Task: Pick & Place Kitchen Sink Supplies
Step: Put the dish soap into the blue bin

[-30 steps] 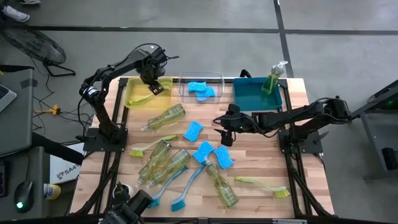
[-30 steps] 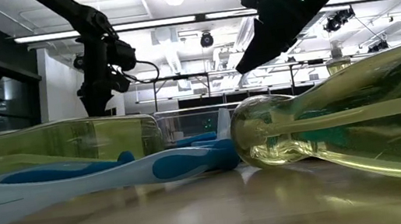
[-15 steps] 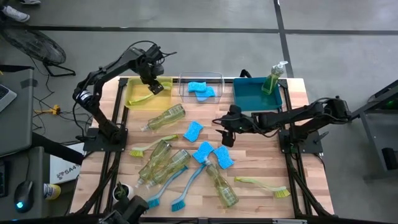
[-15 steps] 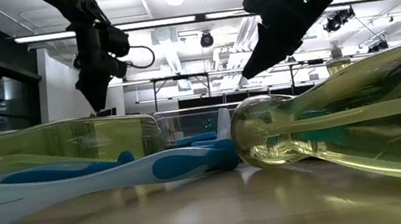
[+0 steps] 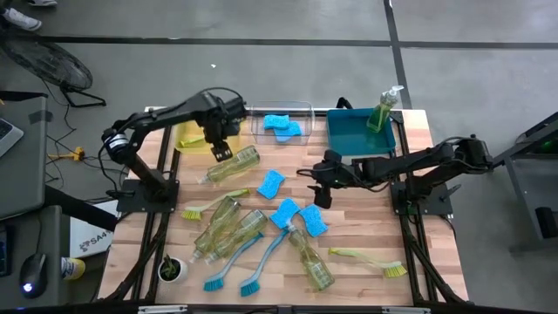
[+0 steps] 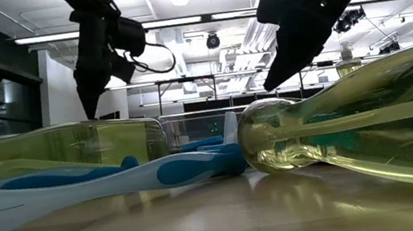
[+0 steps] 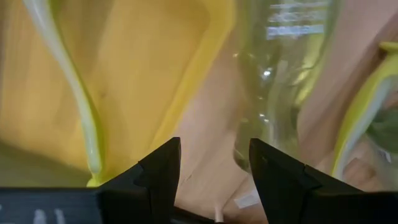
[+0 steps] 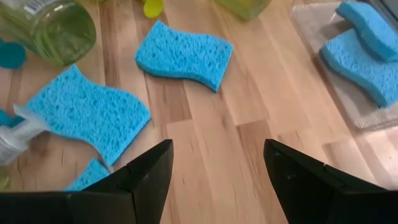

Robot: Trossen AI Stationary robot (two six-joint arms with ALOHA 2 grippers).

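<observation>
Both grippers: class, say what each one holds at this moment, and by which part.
Nothing is held. The left gripper hangs open between the yellow bin and a soap bottle; the right gripper hangs open above bare table beside the loose sponges.

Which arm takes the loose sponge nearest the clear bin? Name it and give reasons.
Right. The right gripper hangs open beside that sponge, which shows in its wrist view. The left gripper is open over the bottle by the yellow bin.

Light-blue sponges (image 8: 185,55), yellow-green soap bottles (image 5: 234,165), yellow bin (image 5: 185,138).
</observation>
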